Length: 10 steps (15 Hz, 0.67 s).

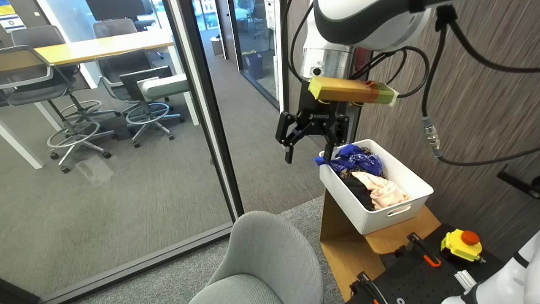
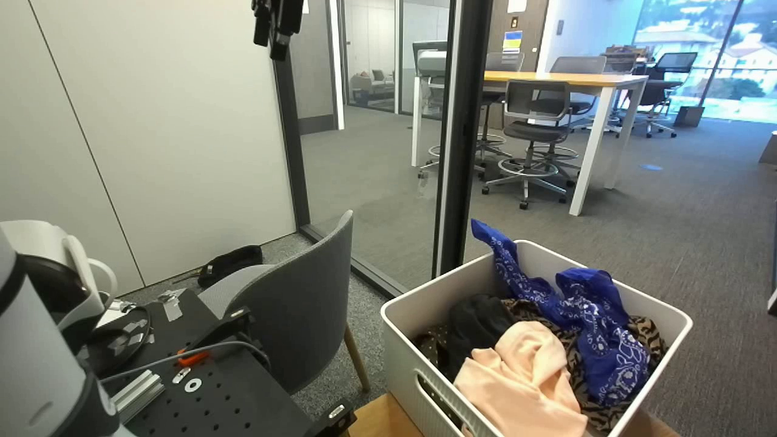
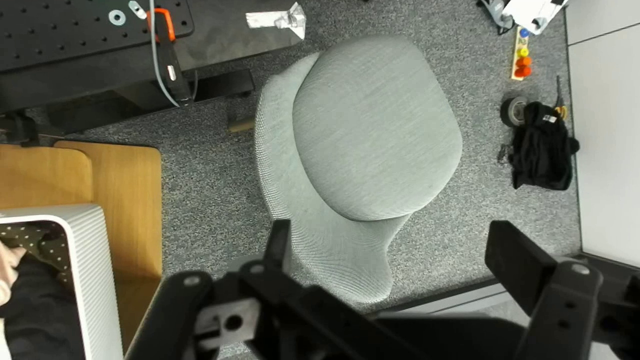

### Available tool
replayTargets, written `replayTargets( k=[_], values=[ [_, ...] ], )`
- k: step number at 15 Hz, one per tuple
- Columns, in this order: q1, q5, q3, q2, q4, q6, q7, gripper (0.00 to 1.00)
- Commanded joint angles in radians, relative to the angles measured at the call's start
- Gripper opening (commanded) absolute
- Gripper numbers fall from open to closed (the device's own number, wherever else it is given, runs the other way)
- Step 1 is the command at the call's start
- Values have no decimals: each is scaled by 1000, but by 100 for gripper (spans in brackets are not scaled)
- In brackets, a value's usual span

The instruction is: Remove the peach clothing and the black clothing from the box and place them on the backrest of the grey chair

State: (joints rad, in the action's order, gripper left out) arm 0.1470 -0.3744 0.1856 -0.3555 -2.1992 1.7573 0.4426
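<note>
The peach clothing and the black clothing lie bunched in the white box. Parts of both clothes show at the left edge of the wrist view, peach beside black. The grey chair stands beside the box, its backrest bare. My gripper is open and empty, raised above the level of the box and the chair. Only its fingers show at the top of an exterior view.
A blue bandana and leopard-print cloth share the box. The box stands on a wooden stand. A black pegboard table carries a yellow-red emergency button. A framed glass wall runs behind the chair.
</note>
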Motion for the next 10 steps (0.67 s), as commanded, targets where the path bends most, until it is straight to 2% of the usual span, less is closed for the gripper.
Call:
replayTargets(
  k=[1, 7, 10],
  values=[
    [-30, 78, 13, -20, -24, 15, 14, 100],
    [-115, 256, -32, -87, -115, 43, 12, 100],
    [-169, 332, -75, -134, -187, 105, -12, 100]
  ],
)
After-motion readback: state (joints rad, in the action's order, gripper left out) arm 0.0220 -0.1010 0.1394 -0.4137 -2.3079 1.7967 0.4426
